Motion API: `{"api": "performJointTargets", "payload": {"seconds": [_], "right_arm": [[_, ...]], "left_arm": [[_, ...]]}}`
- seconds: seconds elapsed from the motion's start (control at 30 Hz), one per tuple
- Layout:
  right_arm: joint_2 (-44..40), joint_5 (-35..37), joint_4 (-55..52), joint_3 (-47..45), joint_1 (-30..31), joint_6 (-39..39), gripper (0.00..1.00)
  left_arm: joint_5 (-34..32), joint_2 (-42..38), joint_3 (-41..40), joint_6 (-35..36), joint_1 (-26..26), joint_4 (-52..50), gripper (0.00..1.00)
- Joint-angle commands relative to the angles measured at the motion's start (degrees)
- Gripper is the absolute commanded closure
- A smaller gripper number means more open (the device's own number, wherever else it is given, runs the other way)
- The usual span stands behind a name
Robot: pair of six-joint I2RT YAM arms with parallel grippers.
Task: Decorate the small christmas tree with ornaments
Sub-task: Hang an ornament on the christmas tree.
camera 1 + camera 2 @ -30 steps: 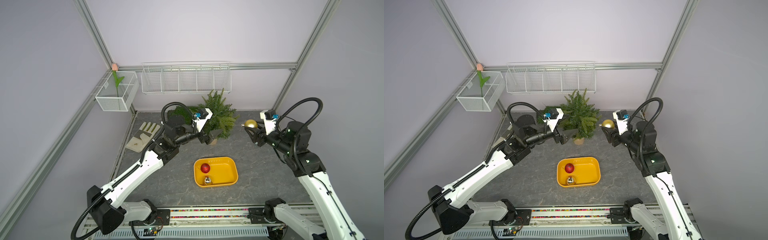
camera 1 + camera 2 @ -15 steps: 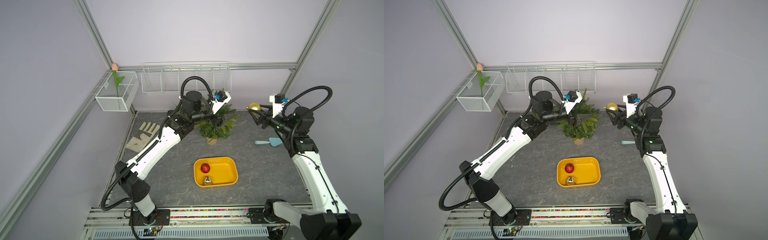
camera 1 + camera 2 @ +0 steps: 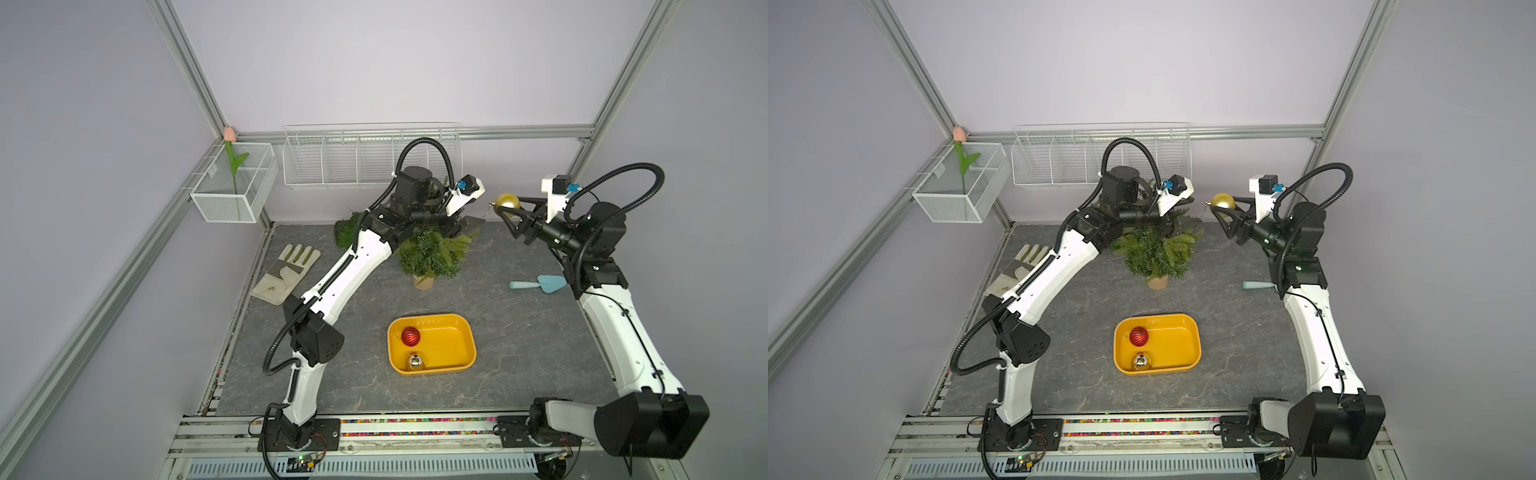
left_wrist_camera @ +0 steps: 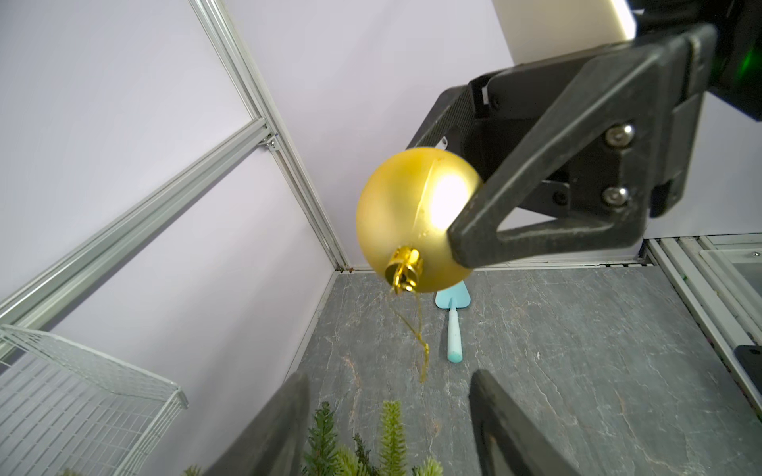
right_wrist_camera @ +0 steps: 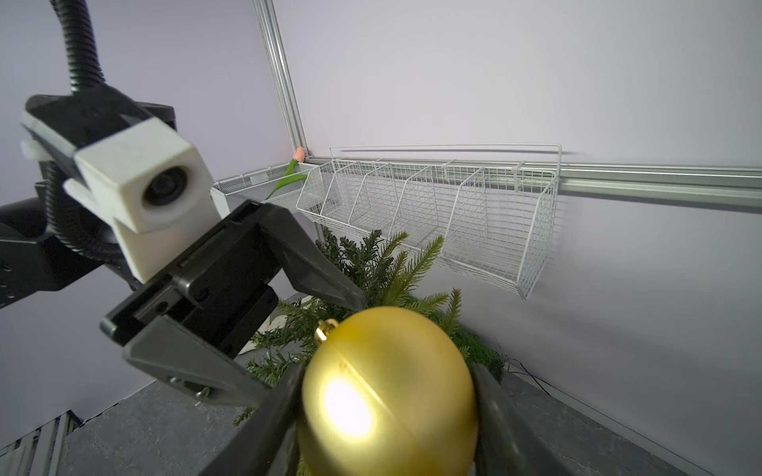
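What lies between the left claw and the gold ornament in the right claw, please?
Only the thin hanging loop of the gold ornament dangles there, toward the open left claw; otherwise the gap is air, as the left wrist view shows.

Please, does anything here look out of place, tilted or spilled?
Nothing is spilled or damaged. Only the gold bauble looks odd: the right gripper holds it sideways, cap toward the tree, loop dangling.
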Motion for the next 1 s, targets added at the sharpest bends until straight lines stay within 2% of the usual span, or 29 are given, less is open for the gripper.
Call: {"api": "performJointTargets", "payload": {"seconds": [0.0, 0.2, 0.43, 0.6, 0.83, 0.97], "right_arm": [[0.81, -2.14, 4.05, 1.21, -0.44, 2.37, 0.54], [2.24, -4.17, 8.32, 1.30, -0.39, 6.00, 0.54], [2.60, -4.80, 9.13, 0.29, -0.44, 6.82, 0.55], [2.80, -5.13, 9.89, 0.46, -0.42, 7.50, 0.55], [3.02, -5.37, 9.74, 0.31, -0.44, 7.48, 0.56], [2.56, -4.58, 7.62, 0.15, -0.39, 5.97, 0.56]], "left_arm": [[1.73, 1.35, 2.28, 0.95, -0.02, -2.44, 0.38], [3.36, 3.10, 3.77, -2.14, -0.09, -1.07, 0.46], [3.66, 4.22, 4.63, -4.74, -0.07, 0.58, 0.59], [3.31, 5.13, 5.10, -4.57, -0.14, -0.50, 0.61], [2.58, 5.12, 5.38, -5.11, -0.20, -0.20, 0.69], [2.91, 4.54, 5.29, -5.19, -0.20, -0.59, 0.68]]}}
